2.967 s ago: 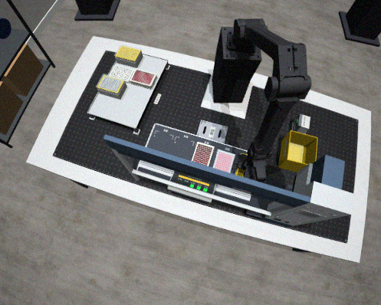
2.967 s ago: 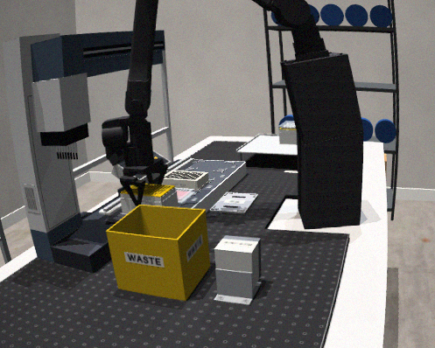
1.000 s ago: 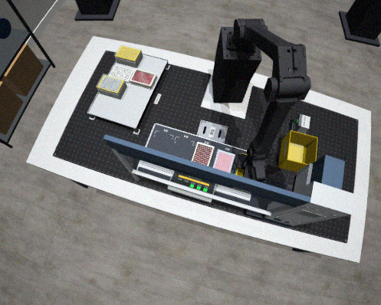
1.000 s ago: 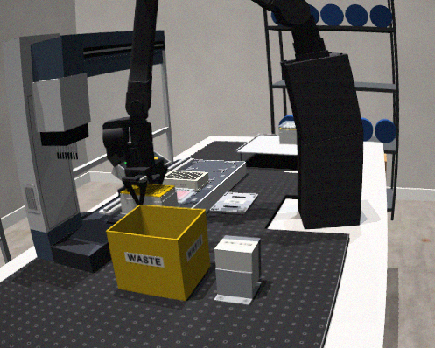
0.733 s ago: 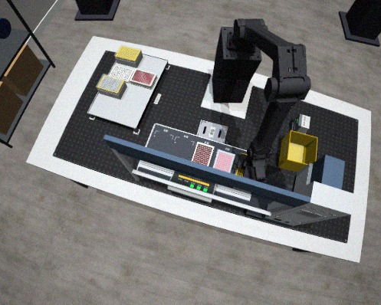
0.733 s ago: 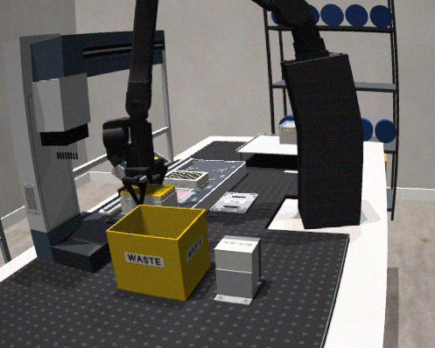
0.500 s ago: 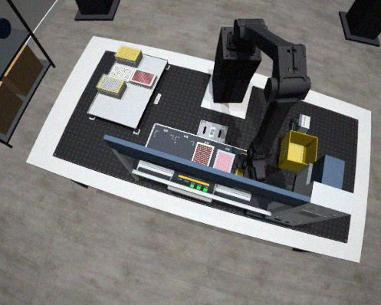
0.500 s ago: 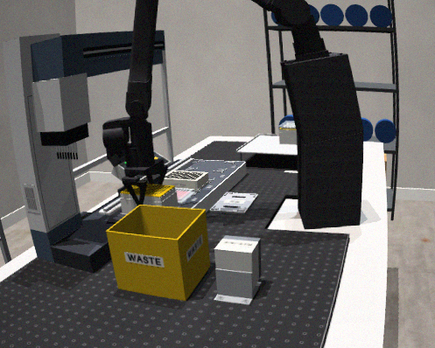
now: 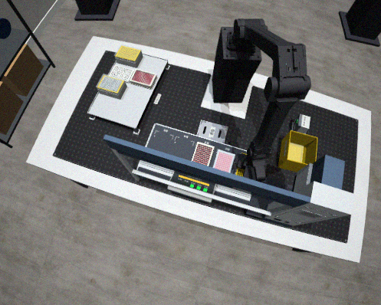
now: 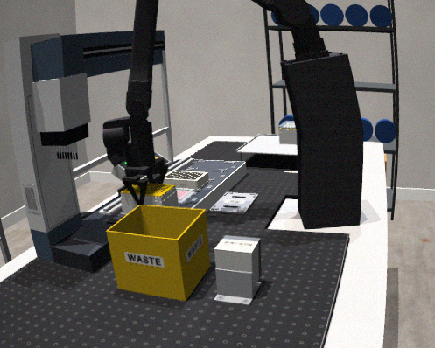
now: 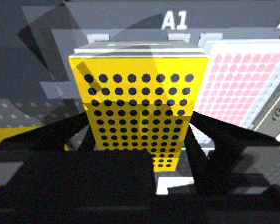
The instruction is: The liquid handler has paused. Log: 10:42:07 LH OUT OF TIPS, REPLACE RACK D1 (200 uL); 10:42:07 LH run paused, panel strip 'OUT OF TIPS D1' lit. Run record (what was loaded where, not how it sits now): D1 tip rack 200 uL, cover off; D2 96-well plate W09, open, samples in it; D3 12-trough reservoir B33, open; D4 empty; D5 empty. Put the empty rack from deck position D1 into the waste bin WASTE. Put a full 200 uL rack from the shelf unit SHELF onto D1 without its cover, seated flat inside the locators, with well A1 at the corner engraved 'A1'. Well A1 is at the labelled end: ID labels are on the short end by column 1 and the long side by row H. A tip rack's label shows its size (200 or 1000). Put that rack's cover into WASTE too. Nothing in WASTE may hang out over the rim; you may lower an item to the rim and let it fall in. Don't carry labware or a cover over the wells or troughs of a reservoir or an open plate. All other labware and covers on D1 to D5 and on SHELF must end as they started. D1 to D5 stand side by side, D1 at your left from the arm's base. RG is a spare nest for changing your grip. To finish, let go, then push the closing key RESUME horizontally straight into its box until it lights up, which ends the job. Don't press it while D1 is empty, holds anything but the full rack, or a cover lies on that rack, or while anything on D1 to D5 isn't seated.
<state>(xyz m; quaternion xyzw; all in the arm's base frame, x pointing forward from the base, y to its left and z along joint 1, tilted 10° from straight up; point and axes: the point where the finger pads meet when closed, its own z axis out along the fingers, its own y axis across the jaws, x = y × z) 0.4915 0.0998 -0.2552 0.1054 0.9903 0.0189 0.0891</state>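
Observation:
The empty tip rack (image 11: 141, 110) has a yellow top with dark empty holes and sits on deck position D1, below the engraved 'A1' mark (image 11: 173, 20). My gripper (image 11: 139, 111) reaches down over it, and its two black fingers are shut on the rack's long sides. The rack (image 10: 149, 194) and gripper (image 10: 138, 185) also show in the exterior view, just behind the yellow WASTE bin (image 10: 157, 249). In the top view the arm hides most of the rack (image 9: 240, 172). The shelf plate (image 9: 129, 92) holds two yellow racks (image 9: 128, 54) (image 9: 110, 85).
The pink open plate (image 11: 241, 85) lies right beside the rack on D2, with the reservoir (image 9: 202, 153) beyond it. The handler's blue gantry bar (image 9: 205, 168) spans over the deck. A grey key box (image 10: 237, 268) stands next to the bin. The spare nest (image 10: 235, 204) lies mid-table.

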